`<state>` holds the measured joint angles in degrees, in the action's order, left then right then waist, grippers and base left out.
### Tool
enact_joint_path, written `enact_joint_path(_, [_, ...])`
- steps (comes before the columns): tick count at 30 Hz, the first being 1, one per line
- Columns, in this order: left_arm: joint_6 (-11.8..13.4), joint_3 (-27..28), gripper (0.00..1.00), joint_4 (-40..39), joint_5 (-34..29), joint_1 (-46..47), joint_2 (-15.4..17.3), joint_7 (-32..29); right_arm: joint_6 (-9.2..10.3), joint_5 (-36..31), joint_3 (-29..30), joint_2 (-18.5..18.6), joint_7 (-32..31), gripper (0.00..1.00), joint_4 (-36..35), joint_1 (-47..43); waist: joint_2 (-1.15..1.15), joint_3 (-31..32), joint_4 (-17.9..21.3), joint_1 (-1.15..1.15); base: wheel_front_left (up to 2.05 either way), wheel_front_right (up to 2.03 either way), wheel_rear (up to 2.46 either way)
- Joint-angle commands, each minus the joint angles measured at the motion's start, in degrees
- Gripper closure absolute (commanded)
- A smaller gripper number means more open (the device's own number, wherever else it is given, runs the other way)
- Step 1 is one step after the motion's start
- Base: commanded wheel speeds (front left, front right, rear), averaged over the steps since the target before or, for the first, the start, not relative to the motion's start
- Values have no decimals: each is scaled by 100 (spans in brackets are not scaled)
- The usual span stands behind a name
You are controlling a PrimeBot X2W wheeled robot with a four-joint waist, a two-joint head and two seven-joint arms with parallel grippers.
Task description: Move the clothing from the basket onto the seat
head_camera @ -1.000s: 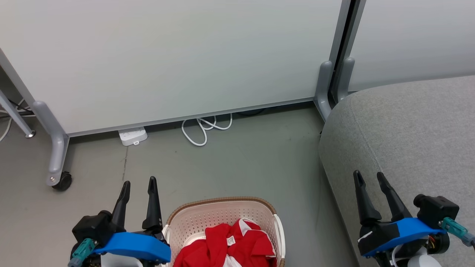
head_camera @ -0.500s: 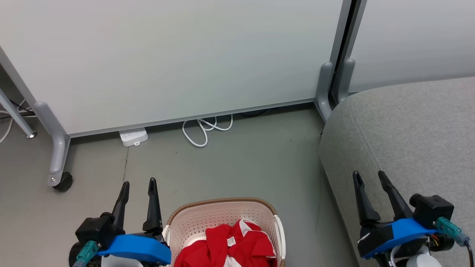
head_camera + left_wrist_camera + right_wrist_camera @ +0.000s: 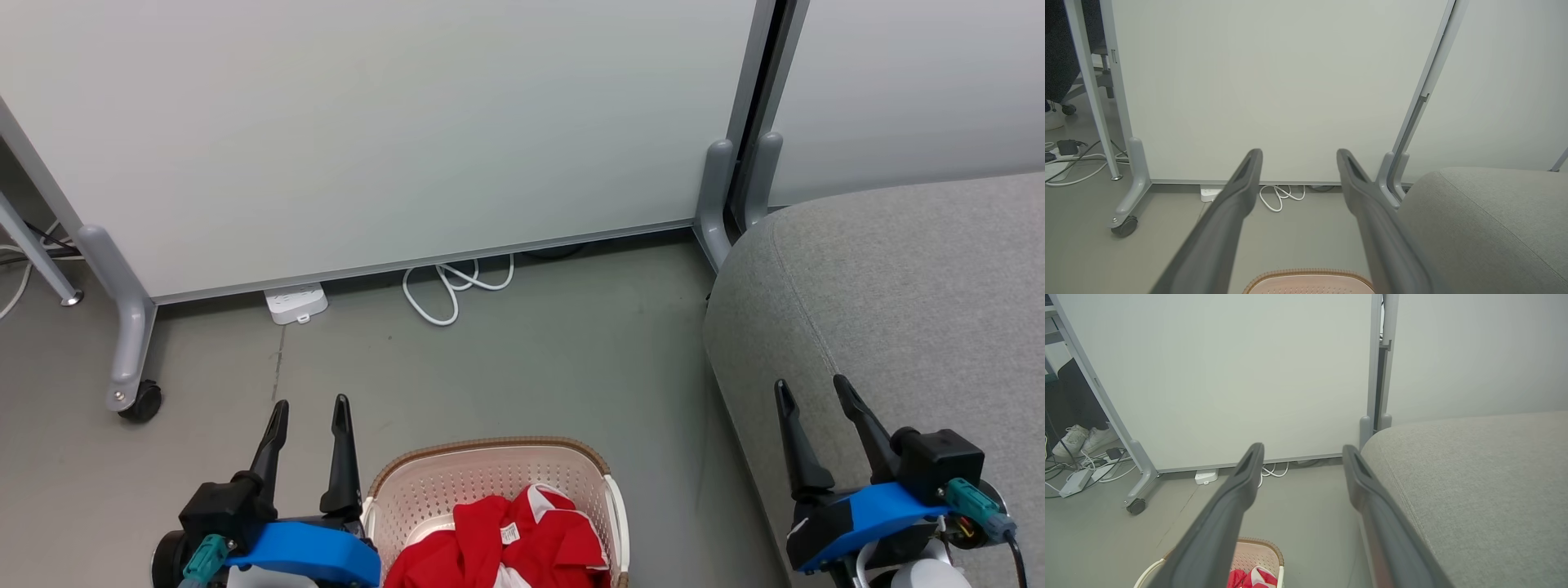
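The left tool (image 3: 311,402) sits beside the cream perforated plastic basket (image 3: 441,486), the right tool (image 3: 811,382) at the edge of the light-grey fabric seat (image 3: 898,286); both point forward, fingers spread wide, holding nothing.

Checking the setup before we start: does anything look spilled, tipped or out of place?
Nothing stands out. The basket sits upright on the floor, the clothing bundled inside it, beside the seat.

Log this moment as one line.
left gripper: open, empty | right gripper: open, empty | clothing: in basket | seat: no clothing on visible part
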<state>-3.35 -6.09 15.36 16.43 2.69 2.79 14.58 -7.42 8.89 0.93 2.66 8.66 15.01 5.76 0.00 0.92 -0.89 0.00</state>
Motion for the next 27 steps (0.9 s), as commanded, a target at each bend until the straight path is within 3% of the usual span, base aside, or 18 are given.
enact_joint_path(1, [26, -8, 0, 8, -109, 10, 17, 53, -12, -139, -7, 38, 58, 0, -1, 81, 0, 4, 3, 0, 0, 0, 0])
enact_joint_path(19, [26, -18, 0, 1, -100, -40, 16, 69, -12, -155, -24, 37, 50, 0, -27, 105, 0, -52, 37, 0, 0, 0, 0])
enact_joint_path(27, [9, 5, 0, 104, -176, 109, 19, 64, -8, -123, -231, 35, 43, 0, -208, 358, 0, -581, 288, 0, 0, 0, 0])
